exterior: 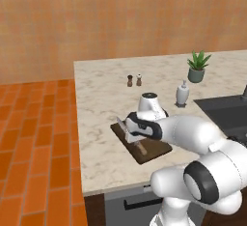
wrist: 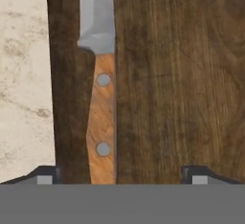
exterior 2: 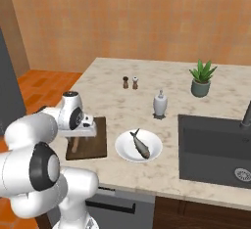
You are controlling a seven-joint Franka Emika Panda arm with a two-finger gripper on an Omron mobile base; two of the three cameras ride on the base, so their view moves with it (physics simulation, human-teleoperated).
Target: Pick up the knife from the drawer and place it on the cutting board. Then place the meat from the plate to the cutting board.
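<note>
You have the knife (wrist: 101, 98) lying flat on the cutting board (wrist: 172, 84) — the fingers (wrist: 122, 173) spread wide above its handle, gripping nothing. The meat (exterior 2: 141, 145) sits on the plate (exterior 2: 122, 147).

Knife (wrist: 101, 98) flat on cutting board (wrist: 172, 74), meat (exterior 2: 141, 145) on plate (exterior 2: 122, 147) — beside board

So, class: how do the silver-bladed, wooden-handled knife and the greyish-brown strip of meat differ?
The silver-bladed, wooden-handled knife lies on the dark wooden cutting board; the greyish-brown strip of meat lies on the round white plate. The knife looks straight with a riveted handle; the meat is curved and dull. Both are slim, elongated and lying flat.
</note>
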